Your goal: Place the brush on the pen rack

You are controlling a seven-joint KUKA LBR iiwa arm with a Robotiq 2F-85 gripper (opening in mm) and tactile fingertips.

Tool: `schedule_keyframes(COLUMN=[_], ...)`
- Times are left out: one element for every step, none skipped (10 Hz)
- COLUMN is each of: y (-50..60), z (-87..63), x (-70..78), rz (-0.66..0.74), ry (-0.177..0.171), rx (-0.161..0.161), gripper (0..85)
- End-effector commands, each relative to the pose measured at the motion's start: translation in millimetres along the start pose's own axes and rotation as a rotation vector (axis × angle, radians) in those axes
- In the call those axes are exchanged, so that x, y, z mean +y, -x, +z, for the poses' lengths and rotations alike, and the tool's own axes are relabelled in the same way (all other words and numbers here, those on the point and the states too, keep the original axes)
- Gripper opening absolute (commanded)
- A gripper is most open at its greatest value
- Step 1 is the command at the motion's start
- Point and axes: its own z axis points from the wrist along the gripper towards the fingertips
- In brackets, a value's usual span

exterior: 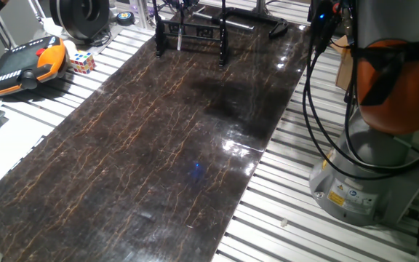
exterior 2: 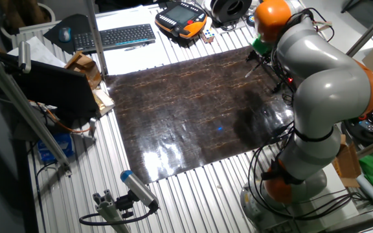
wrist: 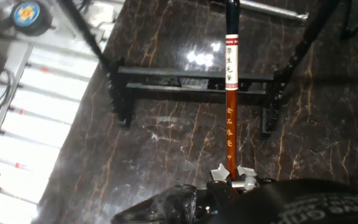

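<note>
While pincer [wrist: 231, 175] grips brush [wrist: 231, 93] at lower shaft end, brush hangs over pen rack [wrist: 194, 83] near far edge of counter [exterior: 158, 160], shaft crossing rack's crossbars. Whether shaft touches bars: cannot tell.

Risks, as judgement:
- Release while shaft off-level: brush rolls or slides off bars onto counter.
- Descent too far: shaft presses bars, tips light rack.
- Slim posts close by: pincer could clip one.

Containers: none seen on counter.

**Brush over the rack**

The brush [wrist: 231, 106], an orange-brown shaft printed with small characters and dark at its far end, crosses above the pen rack [wrist: 194, 84]. The rack, a black frame, stands on its feet with its crossbars level.
</note>
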Motion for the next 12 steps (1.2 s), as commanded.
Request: schedule_keyframes(y=[0.3,0.3,0.3,0.3,0.3,0.3,0.3,0.3,0.3,0.3,0.3,0.3], z=[0.2,0.2,0.2,0.2,0.2,0.2,0.2,0.2,0.2,0.2,0.2,0.2], x=[-0.2,-0.2,-0.2,-0.2,-0.2,-0.2,-0.2,-0.2,-0.2,-0.2,-0.2,-0.2], rz=[0.033,0.063,0.078,0.085,0.094,0.105,0.109,0.108,0.107,0.091,0.070,0.063], ry=[-0.015,-0.037,-0.050,-0.054,-0.051,-0.045,-0.039,-0.039,-0.037,-0.043,-0.048,-0.047], rx=[-0.007,-0.020,-0.027,-0.032,-0.034,-0.050,-0.056,-0.053,-0.041,-0.039,-0.047,-0.042], gripper=[1.0,1.0,1.0,1.0,1.0,1.0,1.0,1.0,1.0,1.0,1.0,1.0])
